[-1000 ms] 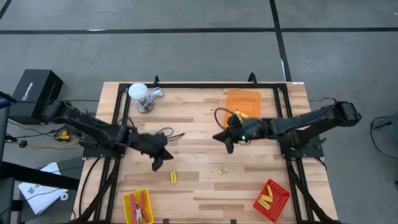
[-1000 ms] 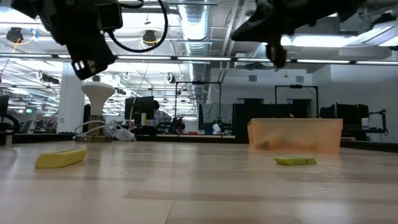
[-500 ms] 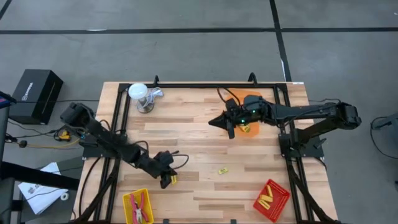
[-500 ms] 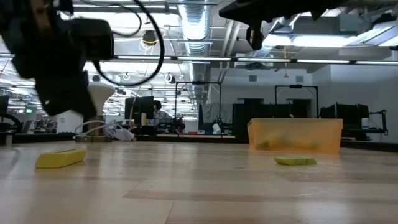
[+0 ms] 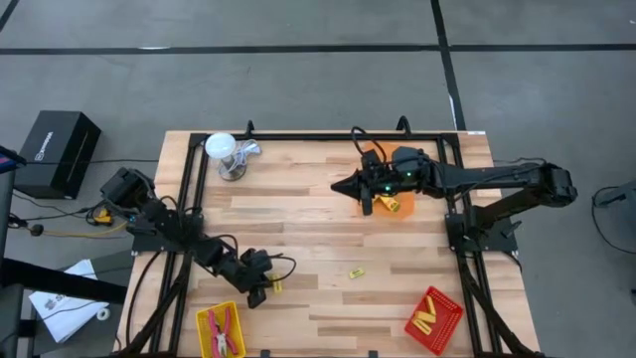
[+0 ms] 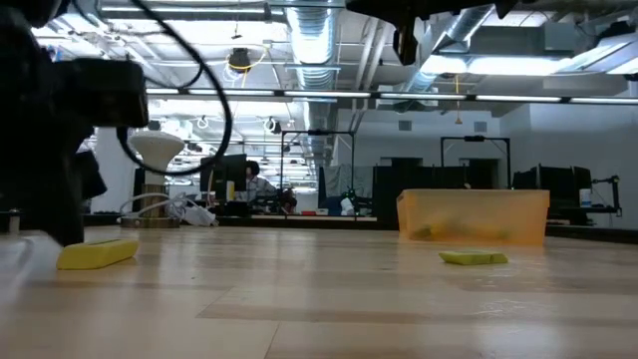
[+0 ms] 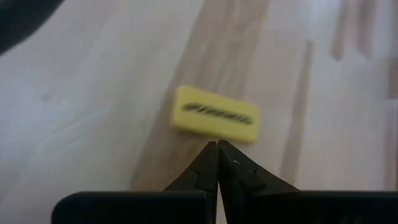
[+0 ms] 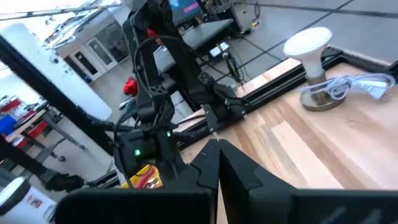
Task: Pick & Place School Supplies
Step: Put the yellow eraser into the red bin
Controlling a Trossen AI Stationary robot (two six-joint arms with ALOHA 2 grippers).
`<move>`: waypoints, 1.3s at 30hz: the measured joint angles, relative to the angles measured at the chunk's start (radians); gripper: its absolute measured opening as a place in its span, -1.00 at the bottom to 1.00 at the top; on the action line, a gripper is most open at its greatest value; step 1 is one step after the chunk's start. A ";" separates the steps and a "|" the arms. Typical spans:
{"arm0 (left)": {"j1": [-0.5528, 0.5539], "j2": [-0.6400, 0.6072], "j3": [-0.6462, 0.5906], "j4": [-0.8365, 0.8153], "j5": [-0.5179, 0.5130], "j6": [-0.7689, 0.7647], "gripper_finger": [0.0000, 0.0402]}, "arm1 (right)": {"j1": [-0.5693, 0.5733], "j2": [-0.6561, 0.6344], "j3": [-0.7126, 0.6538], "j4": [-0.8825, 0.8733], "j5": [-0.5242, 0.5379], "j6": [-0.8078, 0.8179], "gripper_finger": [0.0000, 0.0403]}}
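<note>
Approach step: left gripper, jaws pinched together and empty, hovers just short of the small yellow dark-labelled block; it must open next.

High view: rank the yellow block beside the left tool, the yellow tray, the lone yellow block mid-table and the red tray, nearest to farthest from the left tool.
From the left tool:
1. Yellow block, right beside its tip.
2. Yellow tray, at the near-left edge of the table.
3. Lone yellow block, mid-table, toward the right.
4. Red tray, at the near-right corner.
</note>
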 joint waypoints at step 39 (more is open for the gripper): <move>0.087 -0.012 -0.170 0.377 0.112 -0.265 -0.79 | -0.014 0.000 0.002 -0.014 0.023 -0.019 -1.00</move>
